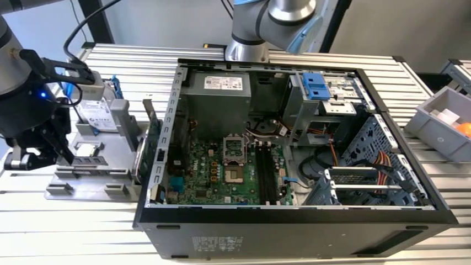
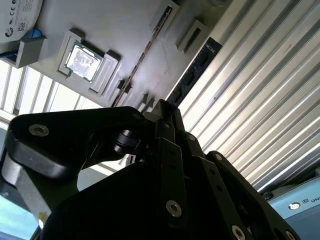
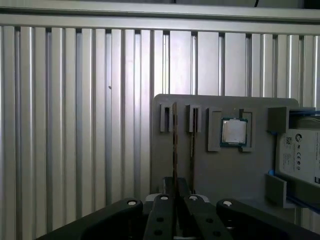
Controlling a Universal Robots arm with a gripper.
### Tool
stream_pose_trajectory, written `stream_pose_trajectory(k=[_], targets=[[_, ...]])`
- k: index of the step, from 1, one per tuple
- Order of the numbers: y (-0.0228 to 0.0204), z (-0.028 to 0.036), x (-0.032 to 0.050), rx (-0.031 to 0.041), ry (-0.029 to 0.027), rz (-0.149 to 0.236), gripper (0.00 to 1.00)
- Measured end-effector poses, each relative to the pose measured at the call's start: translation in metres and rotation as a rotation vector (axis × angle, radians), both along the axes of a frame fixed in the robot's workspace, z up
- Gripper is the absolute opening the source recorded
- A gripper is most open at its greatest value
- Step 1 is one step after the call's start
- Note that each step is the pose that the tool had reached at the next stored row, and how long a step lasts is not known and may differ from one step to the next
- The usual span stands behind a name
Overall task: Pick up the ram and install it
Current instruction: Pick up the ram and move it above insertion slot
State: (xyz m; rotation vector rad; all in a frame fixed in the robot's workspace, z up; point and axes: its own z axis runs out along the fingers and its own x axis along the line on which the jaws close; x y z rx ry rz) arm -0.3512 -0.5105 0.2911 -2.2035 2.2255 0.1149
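1. Ribbed aluminium table stretches bare past the grey holder in the first wrist view. In the exterior view, an open computer case stands just beside the holder on the exterior view's right.
2. The gripper hangs at the holder's other side, on the exterior view's left, apart from the case.
3. In both wrist views its black fingers are drawn narrow, with no gap between them.
4. The gripper holds the ram on edge, clear of the holder slots, a thin dark strip in line with the fingertips. The gripper's links cover its near end.
5. A second thin board stands parallel just beside it. Next come a square silver processor and a hard drive, the latter cut off by the picture's edge.
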Motion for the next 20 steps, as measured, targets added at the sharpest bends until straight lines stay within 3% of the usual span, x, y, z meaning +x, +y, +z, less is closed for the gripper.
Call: stream_pose_trajectory(k=[20], targets=[[0.0000, 0.0153, 0.0000, 0.0000, 0.0000, 0.000, 0.00]])
